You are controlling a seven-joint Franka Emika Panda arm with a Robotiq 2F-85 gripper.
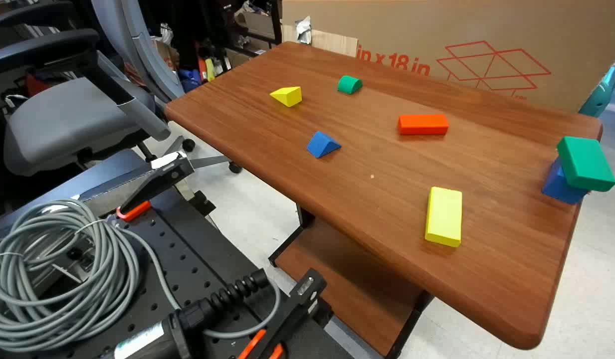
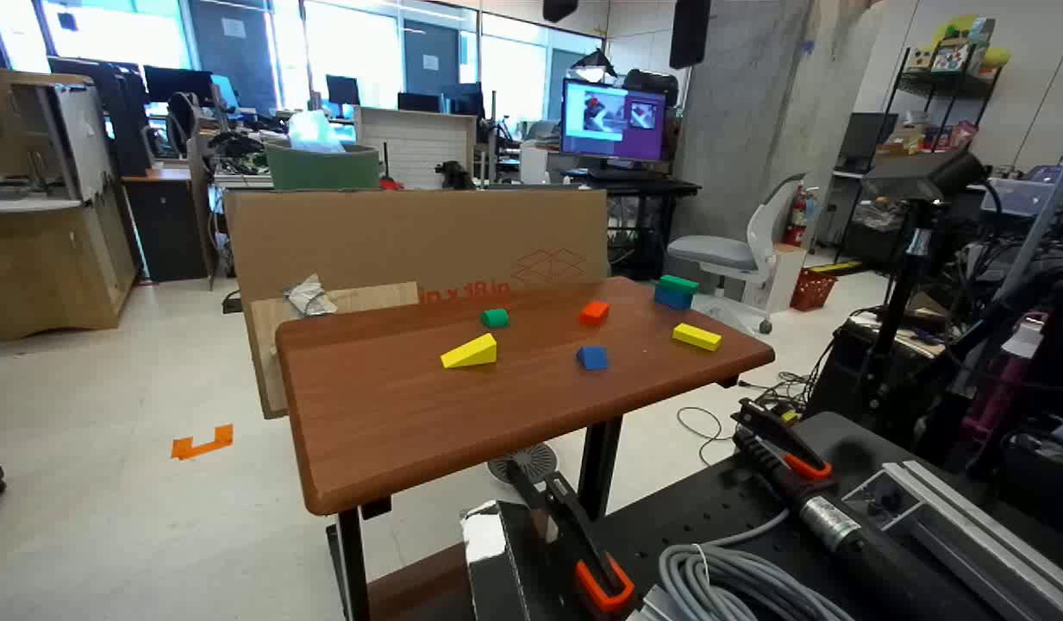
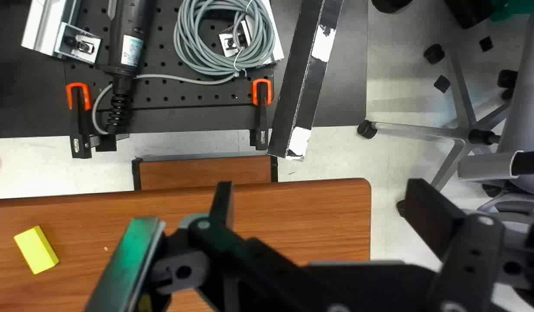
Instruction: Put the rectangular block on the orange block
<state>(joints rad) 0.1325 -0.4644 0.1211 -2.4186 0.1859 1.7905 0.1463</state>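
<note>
My hand (image 3: 325, 197) stands wide: in the wrist view its two dark fingers (image 3: 433, 221) are spread well apart, and the end of the worktop (image 3: 301, 216) and the pale floor (image 3: 387, 229) show through the gap between them. The yellow rectangular block (image 3: 36, 250) lies flat on the worktop, away toward the left edge of that view, past my finger on that side and well clear of it. I am well above the worktop.

In both exterior views the yellow rectangular block and the orange block (image 1: 423, 124) are well apart. The orange block also lies flat, farther in toward the big cardboard sheet (image 1: 397, 25); the yellow one is nearer the opposite long edge. At one end of the worktop a green block (image 1: 589, 162) rests askew on a blue block (image 1: 560, 187). A blue wedge (image 1: 323, 144), a yellow wedge (image 1: 287, 96) and a green half-round block (image 1: 349, 85) each stand apart.

Alongside the worktop, the wrist view shows me a black bench (image 3: 184, 119) with a coil of grey cable (image 3: 215, 60) on it and two orange-and-black clamps (image 3: 261, 117) at its edge; off to the right is a wheeled chair (image 3: 464, 130).
</note>
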